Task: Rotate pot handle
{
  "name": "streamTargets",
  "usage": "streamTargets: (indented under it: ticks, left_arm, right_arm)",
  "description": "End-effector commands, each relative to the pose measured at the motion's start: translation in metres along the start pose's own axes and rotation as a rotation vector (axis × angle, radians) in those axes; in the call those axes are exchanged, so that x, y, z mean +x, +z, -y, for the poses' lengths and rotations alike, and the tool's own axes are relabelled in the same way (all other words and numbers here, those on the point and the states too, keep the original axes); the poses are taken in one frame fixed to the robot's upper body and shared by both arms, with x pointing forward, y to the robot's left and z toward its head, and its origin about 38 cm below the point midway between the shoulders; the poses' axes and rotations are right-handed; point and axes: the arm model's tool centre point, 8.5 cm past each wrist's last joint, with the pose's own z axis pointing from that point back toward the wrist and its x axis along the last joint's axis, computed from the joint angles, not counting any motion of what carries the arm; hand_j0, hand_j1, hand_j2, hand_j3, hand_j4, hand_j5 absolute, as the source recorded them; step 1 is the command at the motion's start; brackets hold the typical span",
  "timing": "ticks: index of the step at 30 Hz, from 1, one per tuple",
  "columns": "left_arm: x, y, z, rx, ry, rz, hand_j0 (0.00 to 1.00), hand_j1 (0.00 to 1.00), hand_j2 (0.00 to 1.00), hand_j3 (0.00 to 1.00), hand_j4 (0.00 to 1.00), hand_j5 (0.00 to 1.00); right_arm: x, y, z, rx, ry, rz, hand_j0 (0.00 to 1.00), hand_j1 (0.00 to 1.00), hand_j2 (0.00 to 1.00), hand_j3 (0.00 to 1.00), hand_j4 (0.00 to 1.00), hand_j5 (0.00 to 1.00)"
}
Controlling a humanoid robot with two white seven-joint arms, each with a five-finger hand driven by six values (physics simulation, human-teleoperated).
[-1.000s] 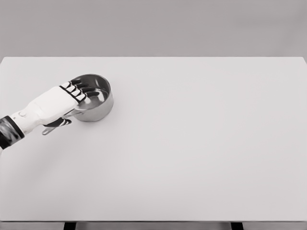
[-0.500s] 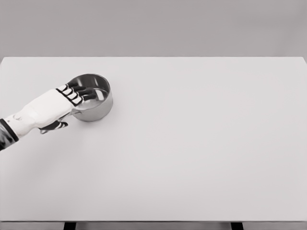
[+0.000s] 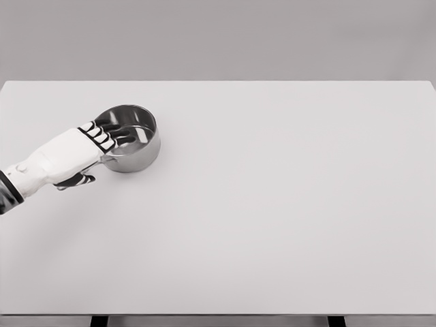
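Observation:
A shiny steel pot [image 3: 141, 151] stands on the left part of the white table [image 3: 286, 204]. My left hand [image 3: 95, 146] lies over its handle, which points toward the lower left. Only a short stub of the handle [image 3: 108, 161] shows at the pot's wall; the rest is hidden under the palm. The dark fingers [image 3: 117, 131] reach over the near rim into the pot's opening, and the thumb [image 3: 76, 180] curls in below the handle, so the hand clamps it. The right arm is out of view.
The table's left edge lies close to my left forearm [image 3: 20, 178]. The table's front edge runs along the bottom of the picture, with two dark legs below it.
My left forearm has drawn back toward the left edge and the hand sits slightly lower. The handle's end, visible below the hand earlier, is now covered. The pot has barely shifted.

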Motion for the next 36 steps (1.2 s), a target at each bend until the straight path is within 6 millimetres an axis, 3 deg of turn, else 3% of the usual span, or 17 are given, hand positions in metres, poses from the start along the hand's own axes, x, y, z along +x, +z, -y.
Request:
streamTargets:
  ticks: [1,36]
  left_arm:
    - [-0.001,0.000,-0.001,0.001,-0.002,-0.003,1.00,1.00,1.00,1.00,1.00,1.00]
    - [-0.020,0.007,-0.003,-0.027,-0.119,-0.056,1.00,1.00,1.00,1.00,1.00,1.00]
  right_arm:
    - [0.000,0.000,0.000,0.000,0.001,0.000,1.00,1.00,1.00,1.00,1.00,1.00]
    - [0.000,0.000,0.000,0.000,0.001,0.000,1.00,1.00,1.00,1.00,1.00,1.00]
